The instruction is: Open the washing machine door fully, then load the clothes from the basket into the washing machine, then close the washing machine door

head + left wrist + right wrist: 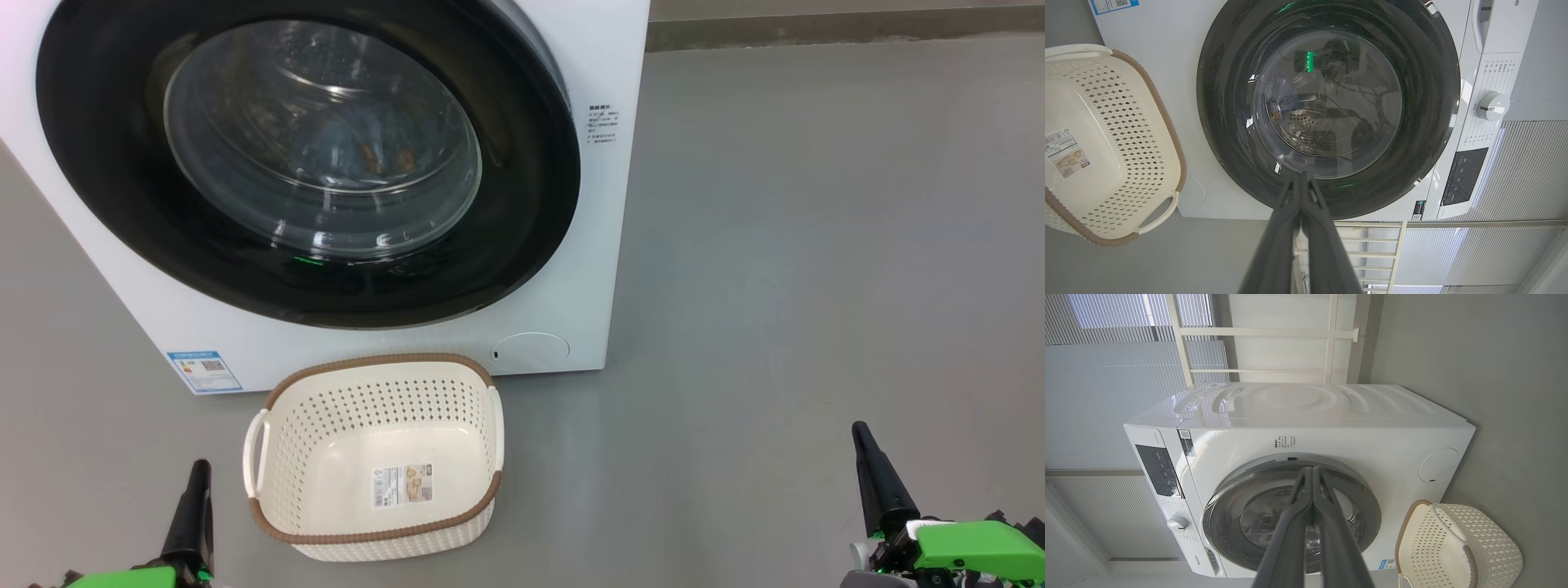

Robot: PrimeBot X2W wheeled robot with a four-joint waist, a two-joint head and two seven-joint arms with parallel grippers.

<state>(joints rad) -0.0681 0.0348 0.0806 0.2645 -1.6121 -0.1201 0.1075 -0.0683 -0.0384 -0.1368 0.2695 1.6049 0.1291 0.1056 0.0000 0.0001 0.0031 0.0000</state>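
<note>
So the washer (600, 269) sits on the grey floor (775, 286) with its door (106, 188) slightly ajar, a little off the front, black rim and all. Through the glass (322, 139) there's some bluish stuff with orange-brown bits lying low in the drum, which looks like the clothes (384, 159), though the reflections make it hard to see much. The basket (367, 404) stands upright on the floor just in front of the washer, below the door. Its bare bottom shows with a paper label (402, 485) stuck on it. A blue sticker (204, 371) is on the washer's lower front corner, just beside the basket's far left end. In the head view the left claw (199, 474) pokes up at the bottom, near the basket's left handle but apart from it, and the right claw (861, 437) is way off on the other side over open floor. Both are pinched closed with nothing in them. The wrist views show it plainly, since the fingers of each meet at the tip (left (1300, 177), right (1312, 471)) and both point at the door without touching it. The left wrist view also catches the white knob (1492, 106) on the control panel.
</note>
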